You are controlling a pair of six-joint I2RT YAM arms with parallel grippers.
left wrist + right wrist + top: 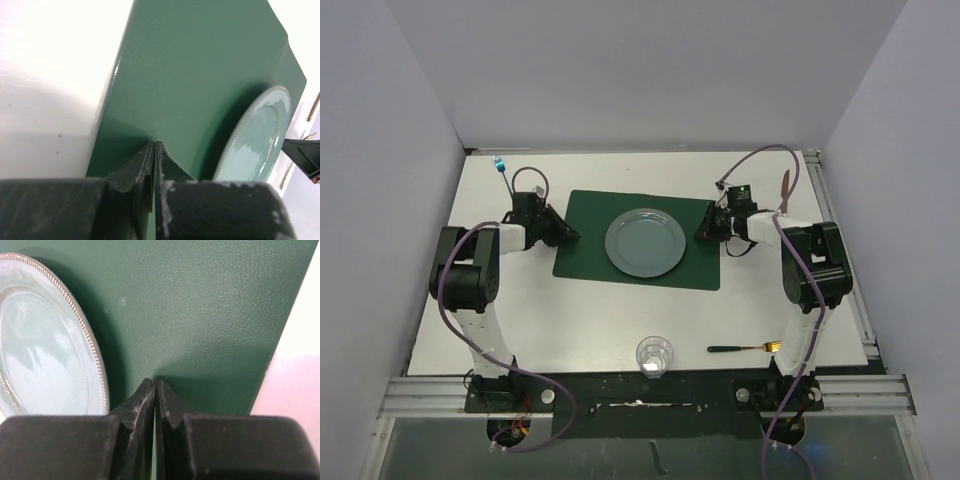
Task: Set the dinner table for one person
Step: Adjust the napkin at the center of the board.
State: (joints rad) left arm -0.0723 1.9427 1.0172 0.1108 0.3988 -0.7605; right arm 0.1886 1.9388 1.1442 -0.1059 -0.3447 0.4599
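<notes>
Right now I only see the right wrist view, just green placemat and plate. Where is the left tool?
Observer: The left tool is shut at the left edge of the placemat, left of the plate.
Operator: Is there a cup?
Observer: A clear cup stands off the placemat, by the near edge of the dinner table.
Operator: And a fork?
Observer: The fork lies right of the cup, gold tines pointing right.

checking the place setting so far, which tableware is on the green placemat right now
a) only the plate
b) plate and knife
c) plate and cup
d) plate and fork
A: in the top view only the plate sits on the placemat, while the fork and the cup lie off it on the white table near the arms' bases.
</notes>
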